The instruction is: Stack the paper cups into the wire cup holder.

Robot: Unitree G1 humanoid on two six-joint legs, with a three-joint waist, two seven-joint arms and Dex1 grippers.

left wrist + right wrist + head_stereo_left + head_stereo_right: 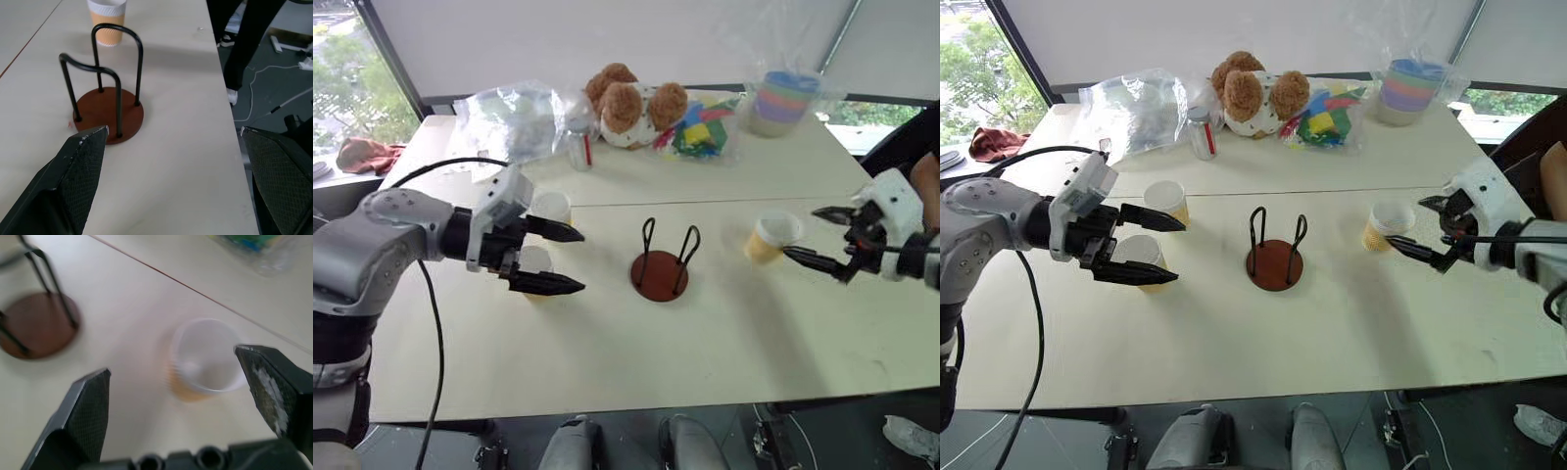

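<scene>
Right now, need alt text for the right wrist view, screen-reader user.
An upright paper cup, orange outside and white inside, stands on a pale table, framed between the two black fingers of the open right gripper without touching either. Off to one side stands the wire cup holder, its reddish-brown disc base empty.

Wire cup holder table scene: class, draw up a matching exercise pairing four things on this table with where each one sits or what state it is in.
Things:
1. wire cup holder
2. paper cup by the right gripper
3. teddy bear
4. left gripper

Places or states:
A. at the far edge of the table, beside a bag of coloured pieces
B. open, hovering over two cups
C. empty, in the middle of the table
D. upright on the table, not held

Pairs: 1-C, 2-D, 3-A, 4-B
</scene>
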